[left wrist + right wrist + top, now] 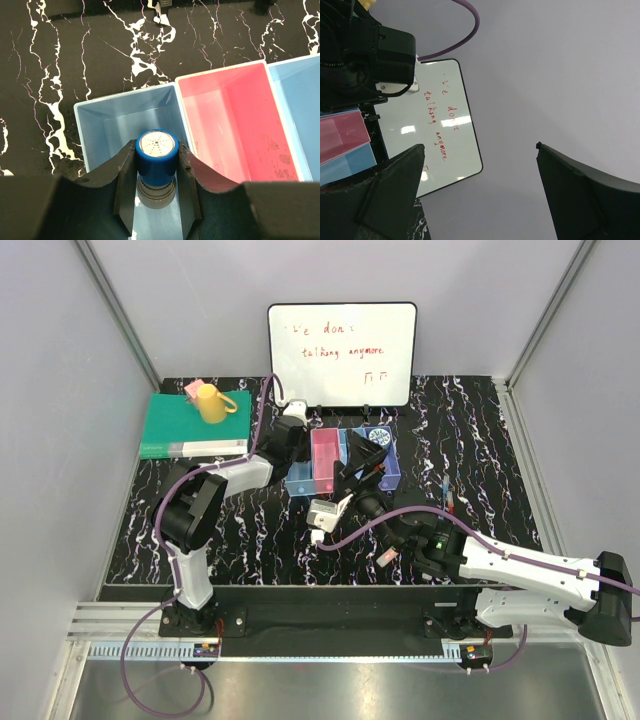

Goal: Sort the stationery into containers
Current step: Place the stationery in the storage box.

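Right now the left gripper (156, 192) is pinching a blue-capped marker (156, 159) upright over the far half of the leftmost blue bin (91, 131), beside the pink-red bin (227, 125). Ideally it is lowering well inside the walls before letting go, so the marker cannot bounce out. Meanwhile the right gripper (480, 192) is hanging spread wide, holding nothing.

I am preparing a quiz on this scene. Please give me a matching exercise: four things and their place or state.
Things:
1. blue-capped marker
2. yellow mug
3. right gripper
4. pink-red bin

Places or states:
A. on the green book
B. open, holding nothing
C. between the two blue bins
D. held by the left gripper above a blue bin

Pairs: 1-D, 2-A, 3-B, 4-C
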Robot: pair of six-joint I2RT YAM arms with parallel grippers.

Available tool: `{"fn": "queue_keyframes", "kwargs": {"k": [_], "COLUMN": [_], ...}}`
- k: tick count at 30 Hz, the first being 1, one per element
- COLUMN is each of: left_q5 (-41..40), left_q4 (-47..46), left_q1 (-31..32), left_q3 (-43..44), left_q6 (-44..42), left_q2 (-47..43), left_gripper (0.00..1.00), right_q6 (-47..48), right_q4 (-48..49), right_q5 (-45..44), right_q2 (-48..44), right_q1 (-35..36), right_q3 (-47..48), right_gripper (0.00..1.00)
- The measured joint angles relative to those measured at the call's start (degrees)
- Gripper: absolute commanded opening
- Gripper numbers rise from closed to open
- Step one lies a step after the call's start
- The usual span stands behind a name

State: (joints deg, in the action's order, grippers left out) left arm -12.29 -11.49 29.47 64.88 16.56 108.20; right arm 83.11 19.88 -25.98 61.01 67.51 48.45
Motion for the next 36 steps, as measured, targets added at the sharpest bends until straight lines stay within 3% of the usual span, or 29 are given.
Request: {"fn": "queue_keyframes", "kwargs": {"k": [8, 10, 17, 21, 24, 25, 26, 36], "left_q5": [-0.48, -0.90, -1.70, -1.70, -1.62, -1.66, -1.60, -1.42], "left_q4": [-0.15, -0.20, -0.31, -0.31, -0.48, -0.63, -0.70, -1.97], "left_q1": [0.00, 0.00, 0.00, 0.00, 0.00, 0.00, 0.00, 0.20], "left_q3": [0.02, 0.02, 0.02, 0.02, 0.02, 0.02, 0.02, 0.37], "left_q6": [-0.04, -0.04, -0.20, -0.24, -0.28, -0.17, -0.42, -1.18], "left_q2": [0.00, 0.00, 0.00, 0.00, 0.00, 0.00, 0.00, 0.00], "left_gripper": [0.01, 0.22, 0.28, 0.48, 0.27, 0.07, 0.00, 0.00], "right_q6": [0.00, 0.00, 0.00, 0.00, 0.02, 0.02, 0.00, 0.02], "right_q4": [0.02, 0.02, 0.04, 0.07, 0.07, 0.07, 0.07, 0.07], "right_q5": [0.02, 0.02, 0.04, 0.07, 0.07, 0.07, 0.07, 0.07], "right_q2": [-0.09, -0.11, -0.26, -0.26, -0.26, -0.26, -0.26, -0.26], "right_q1": [0.00, 0.00, 0.00, 0.00, 0.00, 0.00, 0.00, -0.07], "right_q3": [-0.55, -0.55, -0.90, -0.90, -0.90, -0.90, -0.90, -0.90], "right_gripper": [1.00, 1.00, 1.00, 1.00, 1.00, 1.00, 1.00, 1.00]}}
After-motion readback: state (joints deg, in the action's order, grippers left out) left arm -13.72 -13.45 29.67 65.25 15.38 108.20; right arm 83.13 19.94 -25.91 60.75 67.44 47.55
